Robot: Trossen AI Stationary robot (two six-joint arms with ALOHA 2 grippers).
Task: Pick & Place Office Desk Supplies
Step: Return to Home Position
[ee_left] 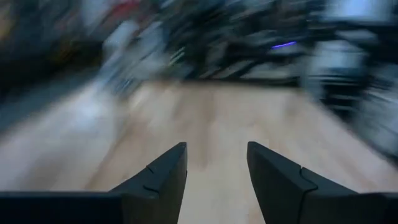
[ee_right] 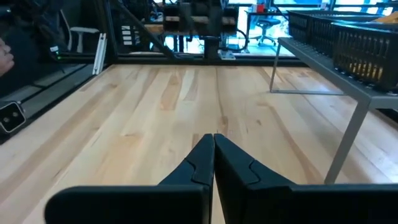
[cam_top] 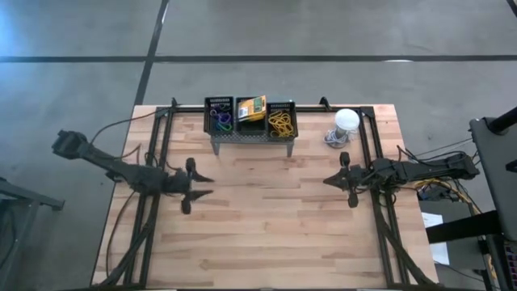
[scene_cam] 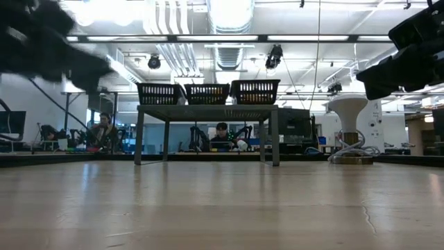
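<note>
Left gripper hangs open and empty over the table's left side; the right gripper, fingers pressed together, holds nothing opposite. On the grey stand, three mesh baskets hold loops, crayon boxes and yellow bands. Bands and loops look light and floppy, best pinched on one strand. The stiff boxes suit a grip across their narrow sides.

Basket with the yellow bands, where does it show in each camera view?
High view: the yellow-band basket, rightmost of three on the grey stand.
Low view: rightmost basket atop the stand.
Left wrist view: too blurred to find.
Right wrist view: nearest basket, yellow showing through its mesh.
Shared landmark: the grey stand.
</note>
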